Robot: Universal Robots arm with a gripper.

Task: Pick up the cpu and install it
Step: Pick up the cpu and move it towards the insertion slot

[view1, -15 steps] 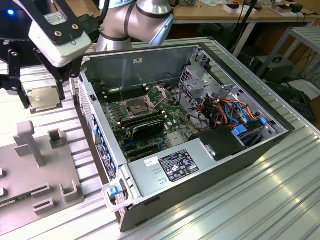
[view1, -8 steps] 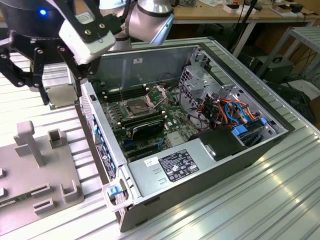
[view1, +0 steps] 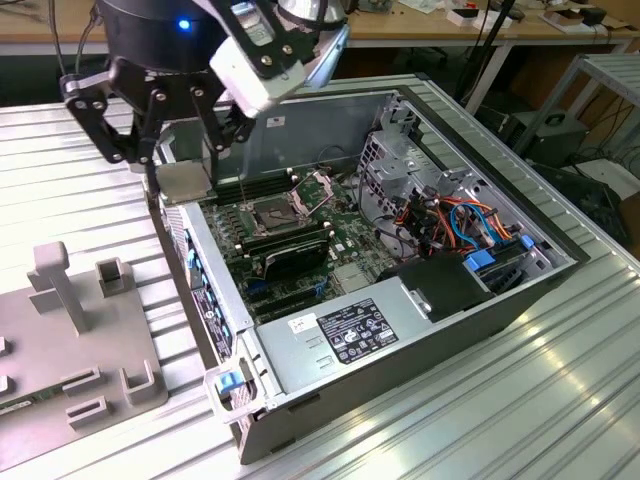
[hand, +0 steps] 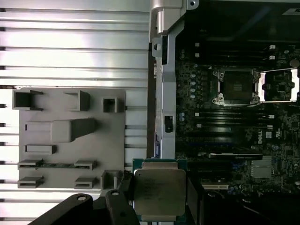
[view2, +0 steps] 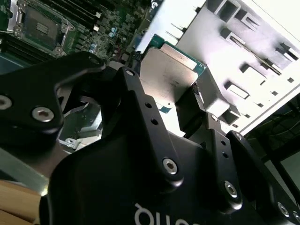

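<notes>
- What has the gripper (view1: 180, 165) got?
- The cpu (view1: 185, 180). The gripper is closed on two opposite edges of it and holds it flat in the air; both wrist views show its dull metal top (hand: 159, 192) (view2: 171, 77).
- And under the gripper?
- The side wall of the open computer case (view1: 400, 385), with the cpu hanging just over that edge (hand: 161, 93).
- Where is the socket?
- Farther in from the gripper, on the motherboard (view1: 340, 215). The socket (view1: 272, 212) (hand: 236, 86) is bare and its hinged frame (hand: 280, 85) is swung open beside it. The cpu is well apart from it.
- Anything on the gripper's other side?
- A grey holder (view1: 60, 340) (hand: 70, 136) with raised slots lies on the ribbed tabletop (view1: 500, 420), outside the case. The power supply (view1: 340, 330) sits inside the case, well past the socket.
</notes>
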